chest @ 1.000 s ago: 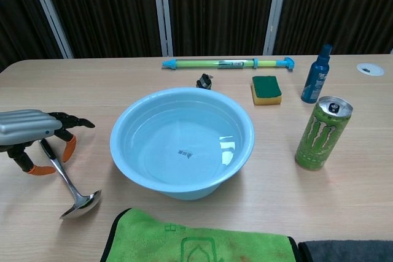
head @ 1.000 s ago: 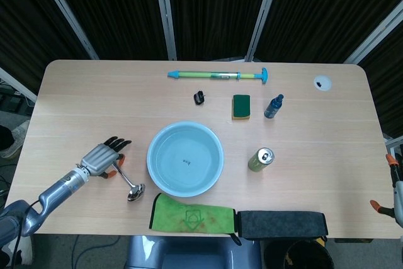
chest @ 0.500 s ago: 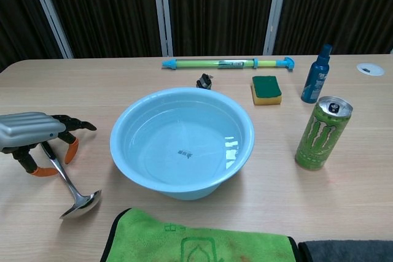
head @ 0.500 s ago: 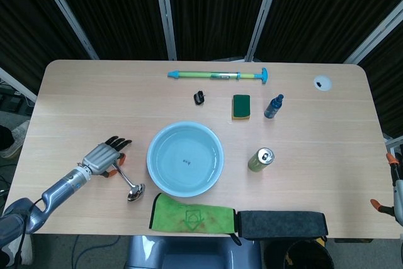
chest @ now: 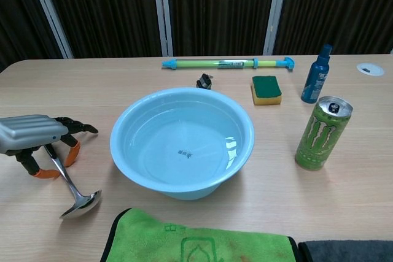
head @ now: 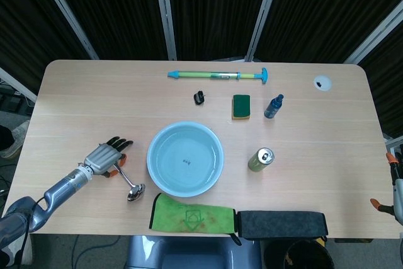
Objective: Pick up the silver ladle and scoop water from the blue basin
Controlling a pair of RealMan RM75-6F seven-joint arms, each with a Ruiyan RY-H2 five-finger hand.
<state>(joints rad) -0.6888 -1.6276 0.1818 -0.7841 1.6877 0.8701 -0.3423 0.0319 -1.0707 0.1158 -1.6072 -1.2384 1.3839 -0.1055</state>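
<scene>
Shifted slightly lower and nearer the basin since the earlier frame: left hand [chest: 34,134], fingers spread above the ladle [chest: 72,192] handle, grasping nothing. Ladle lies flat on the table [head: 327,149], bowl end near the green cloth [chest: 202,240], just left of the blue basin [chest: 182,142]. Right hand at the far right edge of the head view.

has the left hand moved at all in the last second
Yes, slightly. In the chest view the left hand has sunk lower over the silver ladle, judged against the blue basin's rim, which stays put.
</scene>
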